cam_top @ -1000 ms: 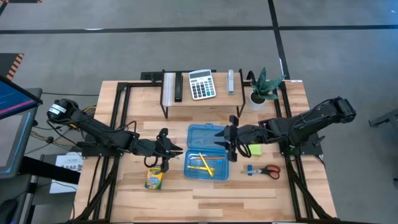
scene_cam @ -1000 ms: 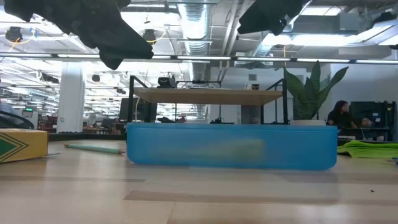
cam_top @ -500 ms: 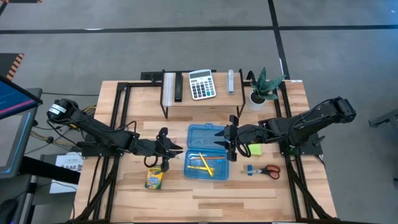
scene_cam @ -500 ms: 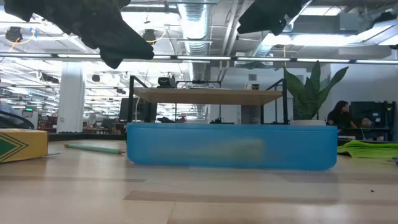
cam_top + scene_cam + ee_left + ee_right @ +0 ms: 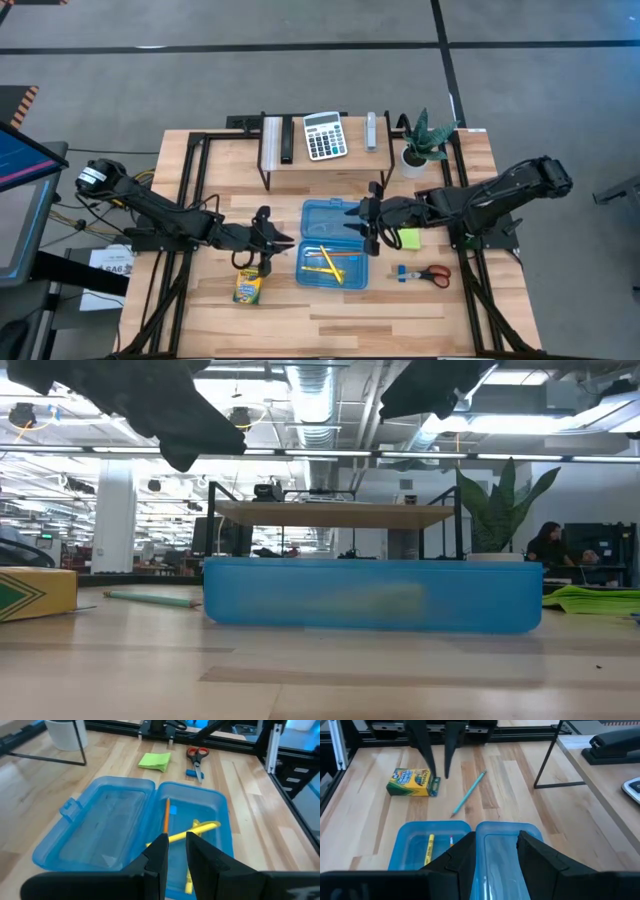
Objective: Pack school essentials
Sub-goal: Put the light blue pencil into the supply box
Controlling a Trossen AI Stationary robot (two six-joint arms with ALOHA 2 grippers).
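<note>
1. Crayon box (image 5: 246, 287), lower left of the high view, nearest the table's front edge. Cardboard, I judge light and crushable; I would pinch across the narrow faces, gently.
2. Scissors (image 5: 433, 274) with the tiny blue piece (image 5: 401, 272) just beside them, lower right. Rigid metal, lying flat; the handle loops look like the best hold (the blades would likely slip).
3. Blue case (image 5: 333, 245), centre, lid open. Yellow and orange pencils (image 5: 325, 262) already lie inside; slim and stiff, they will probably roll.
4. Left gripper (image 5: 268, 242) hangs just left of the case, fingers a narrow gap apart, empty. A green pencil (image 5: 468, 793) lies on the wood near it.
5. Right gripper (image 5: 368, 222) sits over the case's right edge, fingers moderately spread, holding nothing.
6. Sticky-note pad (image 5: 410, 240), right of the case by the right arm. Soft paper, thin; I would take it by an edge, since the top sheets may peel.
</note>
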